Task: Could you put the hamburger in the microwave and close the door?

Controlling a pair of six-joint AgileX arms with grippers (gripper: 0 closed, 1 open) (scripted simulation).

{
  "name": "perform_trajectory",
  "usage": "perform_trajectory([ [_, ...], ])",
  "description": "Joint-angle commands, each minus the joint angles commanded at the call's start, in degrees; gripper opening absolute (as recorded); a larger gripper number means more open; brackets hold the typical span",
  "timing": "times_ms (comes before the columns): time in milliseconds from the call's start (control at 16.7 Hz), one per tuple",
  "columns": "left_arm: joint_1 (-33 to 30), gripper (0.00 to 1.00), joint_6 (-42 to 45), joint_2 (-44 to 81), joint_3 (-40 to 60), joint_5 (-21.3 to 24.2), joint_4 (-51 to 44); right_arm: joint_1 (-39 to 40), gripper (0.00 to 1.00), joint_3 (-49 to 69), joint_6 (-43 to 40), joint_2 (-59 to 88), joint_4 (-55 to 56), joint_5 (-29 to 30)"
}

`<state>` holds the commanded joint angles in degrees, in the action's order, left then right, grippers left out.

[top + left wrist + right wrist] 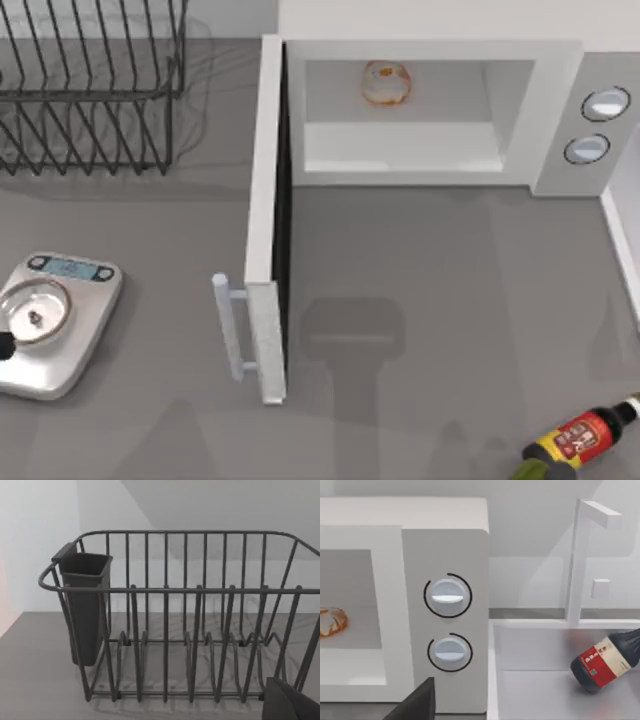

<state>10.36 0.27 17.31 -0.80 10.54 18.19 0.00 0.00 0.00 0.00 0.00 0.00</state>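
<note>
Hamburger (pixel 386 83) sits inside microwave (pixel 560 70) cavity; door (pixel 266 220) wide open. Can't tell either gripper's finger state.

The grey counter (pixel 420 300) carries several items. The microwave (pixel 560 110) stands at the rear, right of centre (door (pixel 262 220) swung open toward the front). A wire dish rack (pixel 90 90) occupies the rear left. A silver kitchen scale (pixel 55 320) sits front left. A red-labelled dark bottle (pixel 580 440) lies front right.
</note>
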Motion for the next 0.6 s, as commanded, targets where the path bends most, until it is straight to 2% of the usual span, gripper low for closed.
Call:
perform_trajectory([
  [300, -1.15, 0.00, 0.06, 0.67, 0.06, -1.08, 0.79, 0.00, 1.00, 0.00, 0.00, 0.00, 0.00, 0.00],
  [600, -9.15, 0.00, 0.14, 7.06, 1.39, -8.97, 5.48, 0.00, 1.00, 0.00, 0.00, 0.00, 0.00, 0.00],
])
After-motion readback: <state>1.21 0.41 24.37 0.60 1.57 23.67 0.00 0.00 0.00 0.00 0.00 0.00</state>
